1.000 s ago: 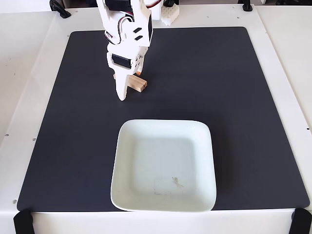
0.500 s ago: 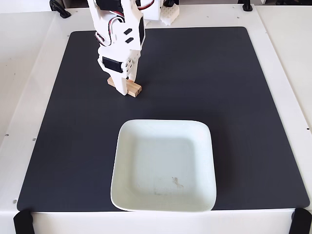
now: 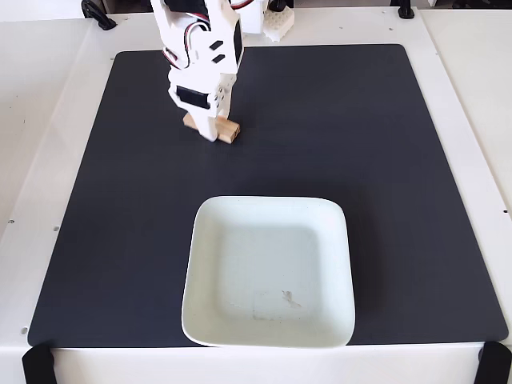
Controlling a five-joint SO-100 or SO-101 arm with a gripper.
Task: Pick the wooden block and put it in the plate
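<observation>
Nearest me, the plate [image 3: 269, 272] sits on the black mat [image 3: 400, 160], close to the mat's front edge and a little right of centre in the fixed view, with only a faint smudge on its floor. The white desk [image 3: 472, 96] borders the mat on all sides. Farther back and left of the plate, well apart from it, I see the block [image 3: 226, 129] held in my gripper, just off the mat, its right end poking out from under the arm [image 3: 200, 48]. My end effector [image 3: 210, 128] is down over the block's middle, fingers astride it.
</observation>
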